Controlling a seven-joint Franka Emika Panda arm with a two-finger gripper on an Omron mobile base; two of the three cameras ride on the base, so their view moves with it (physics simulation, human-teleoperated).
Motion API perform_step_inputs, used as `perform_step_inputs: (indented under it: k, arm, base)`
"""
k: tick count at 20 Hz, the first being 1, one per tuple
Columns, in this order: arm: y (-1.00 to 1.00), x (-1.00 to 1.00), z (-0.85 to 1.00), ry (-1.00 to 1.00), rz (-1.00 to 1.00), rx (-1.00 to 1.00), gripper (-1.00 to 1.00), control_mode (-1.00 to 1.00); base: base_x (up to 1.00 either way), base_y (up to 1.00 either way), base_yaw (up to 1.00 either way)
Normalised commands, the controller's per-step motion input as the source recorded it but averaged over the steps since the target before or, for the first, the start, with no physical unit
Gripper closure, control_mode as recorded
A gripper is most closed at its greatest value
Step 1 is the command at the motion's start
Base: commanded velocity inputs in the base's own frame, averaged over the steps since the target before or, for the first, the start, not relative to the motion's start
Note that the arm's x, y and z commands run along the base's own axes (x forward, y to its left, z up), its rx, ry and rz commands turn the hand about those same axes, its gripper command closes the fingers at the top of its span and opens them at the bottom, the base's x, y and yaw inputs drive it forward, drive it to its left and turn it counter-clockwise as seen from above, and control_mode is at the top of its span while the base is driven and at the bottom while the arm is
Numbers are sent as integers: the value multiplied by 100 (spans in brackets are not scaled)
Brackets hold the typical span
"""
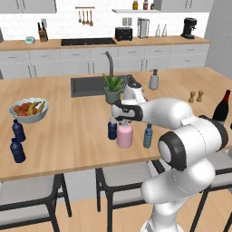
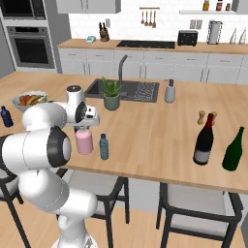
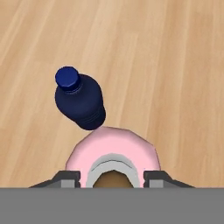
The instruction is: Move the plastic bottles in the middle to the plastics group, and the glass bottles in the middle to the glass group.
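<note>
1. Gripper (image 3: 113, 179) is sitting right over the pink bottle (image 1: 124, 136), mid-counter, w/ fingertips (image 3: 65, 178) flanking its neck.
2. Jaws are looking drawn in around the neck; can't tell if they're actually pinching yet.
3. Navy bottle (image 3: 81, 100) is standing just beside the pink one, teal bottle (image 1: 148, 136) near its other side.
4. Risk: grip is landing on the narrow neck, so the wide body may swing or slip when lifting.
5. Risk: tilting could knock the navy neighbour over.
6. Wine bottle (image 2: 204, 140) is waiting well apart on the counter (image 2: 160, 131); a long carry is raising the drop chance.
</note>
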Motion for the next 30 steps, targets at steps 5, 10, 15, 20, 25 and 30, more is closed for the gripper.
perform_step_inputs:
  k: [5, 10, 15, 20, 25, 30]
  arm:
    - [0, 0, 0, 0, 0, 0, 100, -100]
    - [-18, 1, 35, -1, 0, 0, 100, -100]
    - [-18, 20, 41, 0, 0, 0, 100, -100]
    - [-32, 40, 23, 0, 0, 0, 100, -100]
    - [-37, 46, 17, 0, 0, 0, 100, -100]
    - [-61, 9, 13, 0, 0, 0, 100, -100]
  base:
    - [0, 0, 0]
    - [0, 0, 0]
    - [0, 0, 0]
    - [0, 0, 0]
    - [0, 0, 0]
    - [0, 0, 0]
